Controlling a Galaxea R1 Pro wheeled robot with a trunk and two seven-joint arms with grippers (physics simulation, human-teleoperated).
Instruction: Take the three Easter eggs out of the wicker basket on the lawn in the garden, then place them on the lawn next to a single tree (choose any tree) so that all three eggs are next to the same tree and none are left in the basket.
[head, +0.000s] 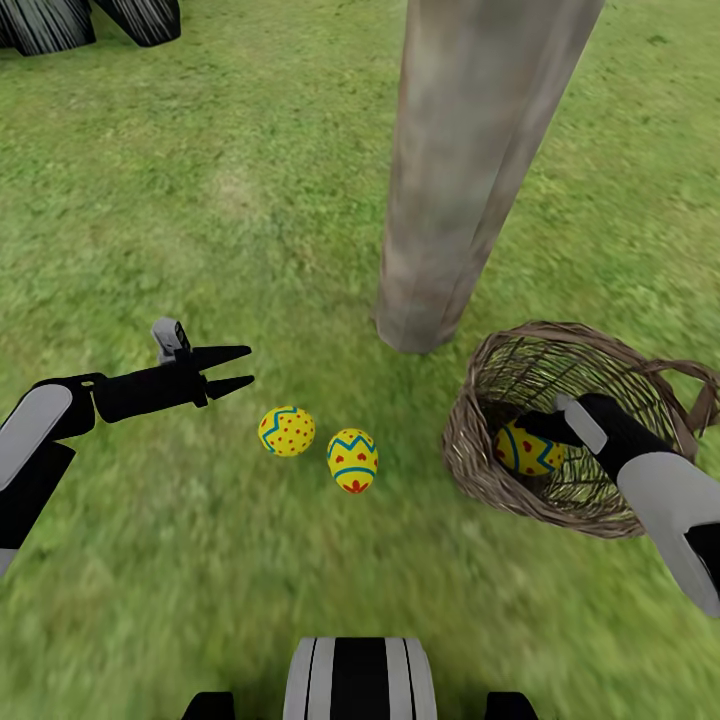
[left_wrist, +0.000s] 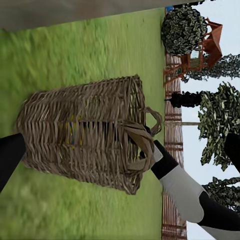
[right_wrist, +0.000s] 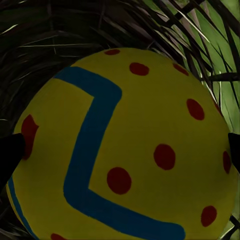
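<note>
Two Easter eggs lie on the lawn (head: 150, 220) close to the tree (head: 460, 180): one (head: 287, 431) dotted red, the other (head: 353, 460) banded blue. The third egg (head: 528, 450) sits inside the wicker basket (head: 600, 350), right of the trunk. My right gripper (head: 537, 432) reaches down into the basket and stands open, with a fingertip (right_wrist: 9, 156) on either side of that egg (right_wrist: 125, 145). My left gripper (head: 238, 368) hovers open and empty over the grass, left of the two eggs. In the left wrist view the basket (left_wrist: 85, 135) stands upright with my right arm (left_wrist: 185, 190) going into it.
The trunk's base (head: 415, 320) stands just behind the eggs and close to the basket's left side. Dark bushes (head: 90, 20) sit at the far left. A slatted fence (left_wrist: 172, 100), conifers (left_wrist: 220, 110) and a red wooden play structure (left_wrist: 202, 47) lie beyond the basket. My base (head: 358, 680) is at the near edge.
</note>
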